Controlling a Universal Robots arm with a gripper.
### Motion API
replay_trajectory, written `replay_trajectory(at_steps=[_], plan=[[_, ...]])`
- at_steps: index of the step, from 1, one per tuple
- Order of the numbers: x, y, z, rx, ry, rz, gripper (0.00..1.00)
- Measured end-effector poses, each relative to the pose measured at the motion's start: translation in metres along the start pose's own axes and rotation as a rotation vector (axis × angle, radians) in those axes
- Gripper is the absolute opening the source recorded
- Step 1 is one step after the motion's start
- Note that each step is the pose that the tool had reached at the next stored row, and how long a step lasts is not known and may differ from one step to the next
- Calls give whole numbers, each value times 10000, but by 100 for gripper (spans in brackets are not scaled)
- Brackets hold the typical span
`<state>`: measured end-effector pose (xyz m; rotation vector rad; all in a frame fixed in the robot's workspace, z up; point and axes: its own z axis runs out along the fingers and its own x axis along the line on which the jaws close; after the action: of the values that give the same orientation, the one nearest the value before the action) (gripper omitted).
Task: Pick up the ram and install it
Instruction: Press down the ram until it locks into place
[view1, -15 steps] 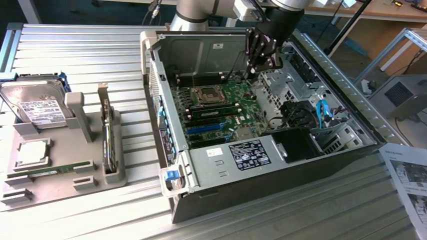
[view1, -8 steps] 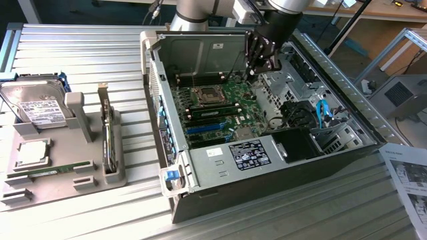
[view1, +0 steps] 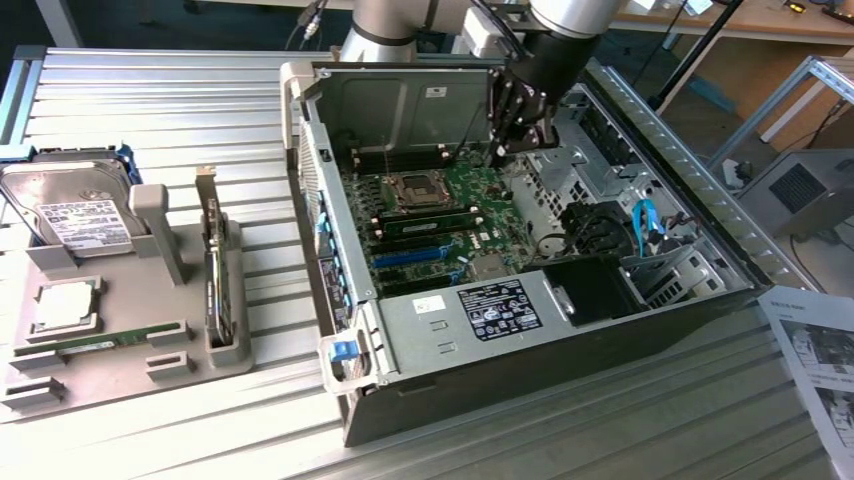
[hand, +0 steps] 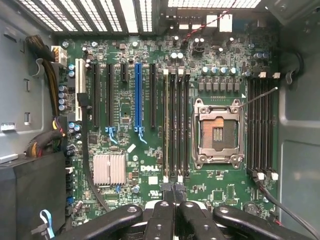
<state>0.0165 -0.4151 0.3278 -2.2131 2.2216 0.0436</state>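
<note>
DELL logo (hand: 149, 168) read in white on green motherboard (hand: 125, 107). Hard drive label (view1: 76, 222) and power supply sticker (view1: 497, 306) print was illegible.

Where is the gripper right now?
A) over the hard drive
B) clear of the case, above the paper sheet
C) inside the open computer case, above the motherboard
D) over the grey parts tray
C: in the exterior view the gripper reaches down into the open case, and the wrist view looks straight onto the motherboard, jaws shut.
</note>
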Motion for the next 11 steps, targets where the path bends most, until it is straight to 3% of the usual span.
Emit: replay_trajectory(at_steps=[11], plan=[[3,-2,130,0,1,0,11]])
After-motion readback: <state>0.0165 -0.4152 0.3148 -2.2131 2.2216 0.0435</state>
